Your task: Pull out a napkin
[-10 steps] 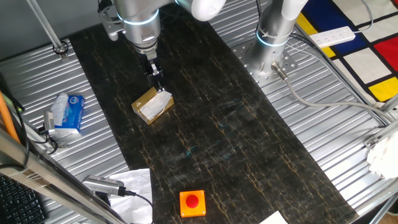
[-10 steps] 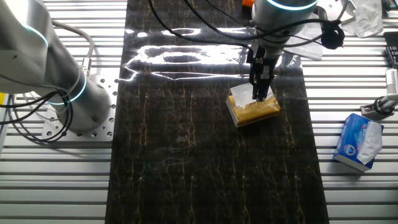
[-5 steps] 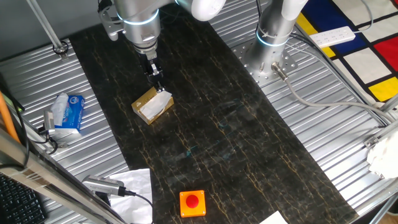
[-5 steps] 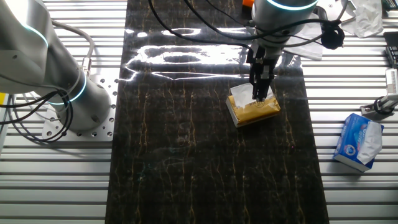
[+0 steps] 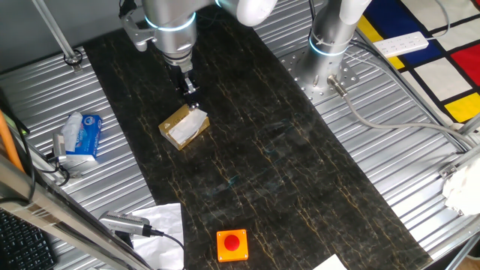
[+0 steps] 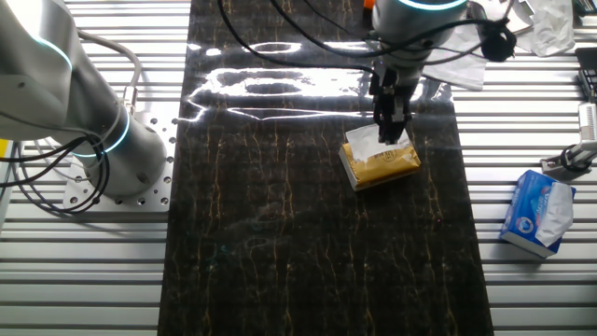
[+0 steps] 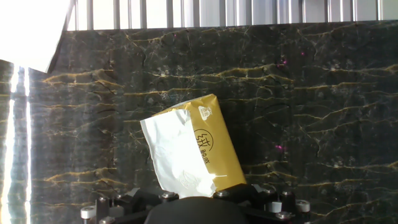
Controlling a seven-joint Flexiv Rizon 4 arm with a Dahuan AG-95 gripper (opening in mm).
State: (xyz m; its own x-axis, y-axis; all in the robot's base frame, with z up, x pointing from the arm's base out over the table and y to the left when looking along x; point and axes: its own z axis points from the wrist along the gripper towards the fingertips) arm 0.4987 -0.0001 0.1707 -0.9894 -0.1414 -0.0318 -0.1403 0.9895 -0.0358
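Jaws mostly open above the napkin [image 6: 384, 140], which rises from the gold-brown tissue box [image 5: 182, 126] directly beneath them. Blue-and-white packet [image 5: 81, 136] well off to one side on ribbed metal; orange button box [image 5: 232, 245] far along the dark marbled counter [image 5: 285, 172].

I see a black marble-patterned mat [image 5: 285, 150] running along the ribbed metal worktop [image 5: 390, 142]. Bright glare streaks its far end, and a colour-block floor [image 5: 442, 52] shows past one corner.

Two opposed overheads, one close hand-cam
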